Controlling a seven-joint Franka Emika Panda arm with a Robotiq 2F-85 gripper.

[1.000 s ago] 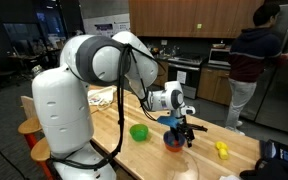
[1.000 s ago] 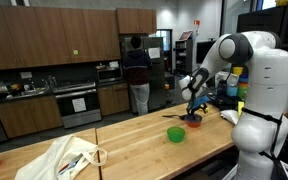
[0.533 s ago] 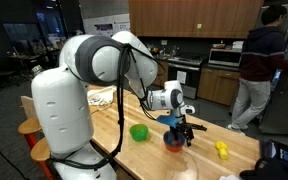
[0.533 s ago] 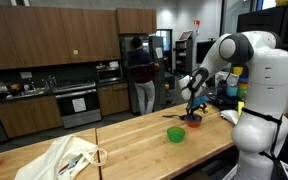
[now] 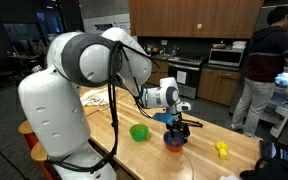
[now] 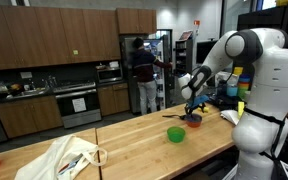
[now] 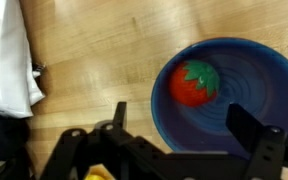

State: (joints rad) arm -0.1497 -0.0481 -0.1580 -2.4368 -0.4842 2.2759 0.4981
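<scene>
Just above blue bowl (image 7: 256, 85) on pale wooden countertop (image 7: 94, 50), gripper (image 7: 176, 108) spread wide; dark kitchen cabinets (image 6: 44, 45) behind.

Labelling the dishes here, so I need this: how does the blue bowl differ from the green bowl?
The blue bowl holds a red fruit; what the green bowl holds cannot be made out. The blue bowl sits right under the open gripper; the green bowl stands off to one side. Both rest upright on the wooden table.

Blue bowl (image 7: 256, 72) — lower rim behind claw (image 7: 177, 112)
</scene>
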